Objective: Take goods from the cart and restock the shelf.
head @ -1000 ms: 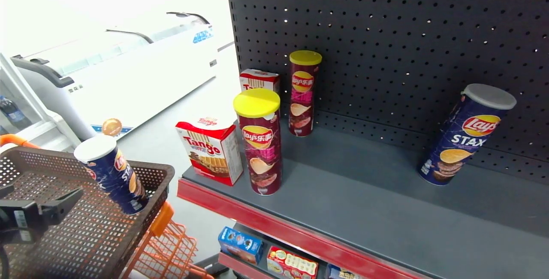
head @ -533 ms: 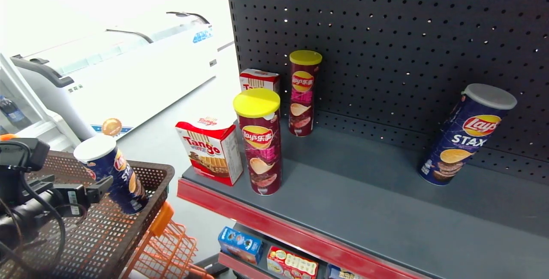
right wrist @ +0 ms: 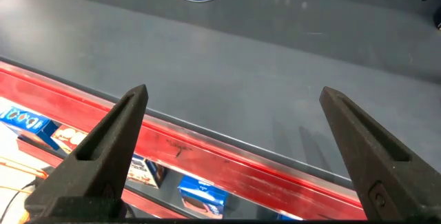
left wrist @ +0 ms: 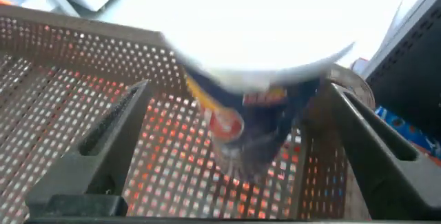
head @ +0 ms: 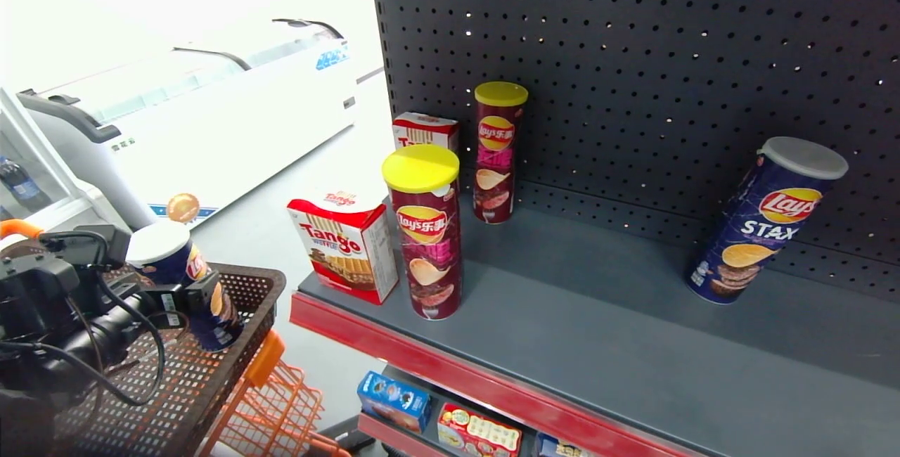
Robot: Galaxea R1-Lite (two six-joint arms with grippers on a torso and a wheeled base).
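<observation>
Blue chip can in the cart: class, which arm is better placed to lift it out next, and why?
Left. The left claw sits open astride the blue chip can in the cart basket. The right claw hangs open above the shelf edge, away from that basket.

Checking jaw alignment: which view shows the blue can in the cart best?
Left wrist view: the blue can sits between the open jaws of the left gripper. Head view shows it farther off, partly behind that gripper; right wrist view faces the shelf.
</observation>
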